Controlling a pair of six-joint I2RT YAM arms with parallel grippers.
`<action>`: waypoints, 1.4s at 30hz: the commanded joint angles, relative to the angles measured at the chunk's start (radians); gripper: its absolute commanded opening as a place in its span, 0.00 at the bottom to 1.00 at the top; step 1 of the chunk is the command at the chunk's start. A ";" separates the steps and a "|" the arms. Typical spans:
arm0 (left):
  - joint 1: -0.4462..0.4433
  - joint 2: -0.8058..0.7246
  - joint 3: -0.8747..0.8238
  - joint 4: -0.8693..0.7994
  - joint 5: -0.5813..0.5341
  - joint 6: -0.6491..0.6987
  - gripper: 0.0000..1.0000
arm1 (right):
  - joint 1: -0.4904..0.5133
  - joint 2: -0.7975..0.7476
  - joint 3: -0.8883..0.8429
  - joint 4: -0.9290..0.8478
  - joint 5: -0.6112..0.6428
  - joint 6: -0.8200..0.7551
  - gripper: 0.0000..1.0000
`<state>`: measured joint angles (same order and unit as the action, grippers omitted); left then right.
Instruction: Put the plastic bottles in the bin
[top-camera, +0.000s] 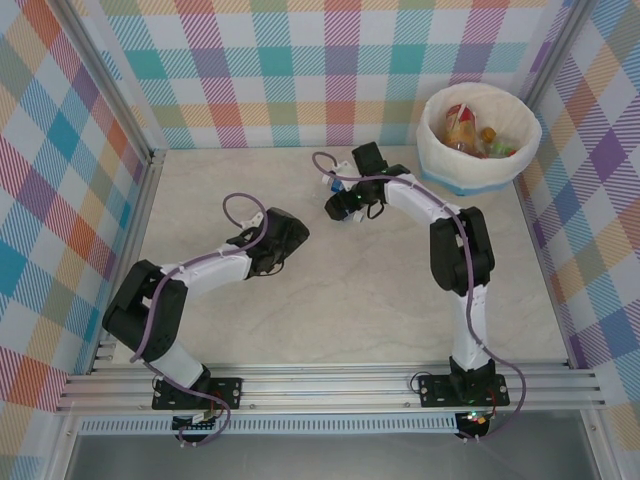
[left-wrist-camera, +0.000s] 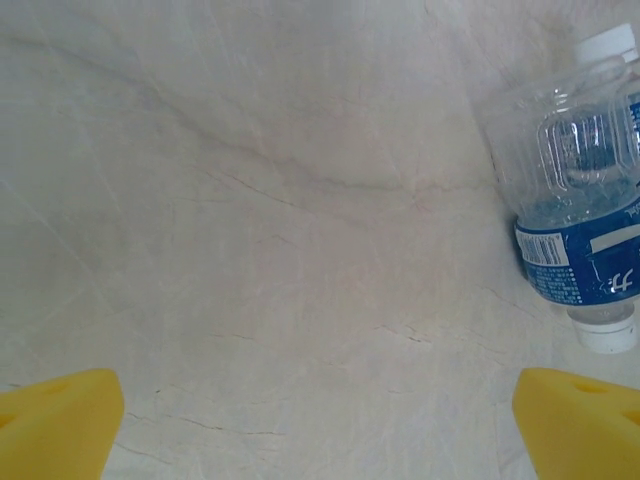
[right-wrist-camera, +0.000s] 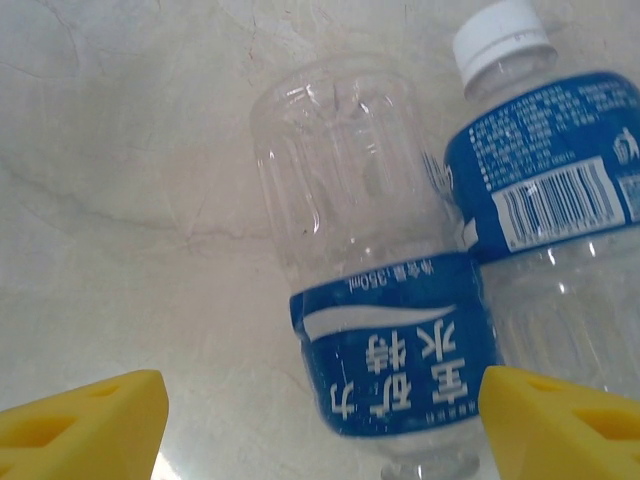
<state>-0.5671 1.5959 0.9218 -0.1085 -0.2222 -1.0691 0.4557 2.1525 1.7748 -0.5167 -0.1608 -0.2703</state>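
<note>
Yellow fingers (right-wrist-camera: 80, 425) of right gripper (right-wrist-camera: 320, 385) and left gripper (left-wrist-camera: 318, 385) gape empty; blue-labelled bottles (right-wrist-camera: 385, 330) left of the bin (top-camera: 470, 177) look light, crushable: pinch mid-label.

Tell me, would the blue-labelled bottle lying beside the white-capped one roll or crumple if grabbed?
Likely light: the blue-labelled bottle looks empty. Lying on its round side on the table, it could roll when nudged. Its thin ribbed walls might dent under a squeeze.
</note>
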 joint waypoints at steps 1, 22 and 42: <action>0.006 -0.040 -0.019 -0.025 -0.045 -0.021 1.00 | 0.022 0.050 0.041 -0.016 0.072 -0.064 0.81; 0.009 -0.041 -0.038 -0.015 -0.030 -0.017 1.00 | 0.069 -0.110 -0.119 0.141 0.140 -0.091 0.49; 0.010 -0.005 -0.023 0.021 0.009 -0.012 1.00 | -0.190 -0.829 -0.430 0.305 0.031 0.106 0.47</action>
<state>-0.5663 1.5791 0.8925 -0.1005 -0.2207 -1.0817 0.3111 1.3743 1.3685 -0.2653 -0.0917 -0.2386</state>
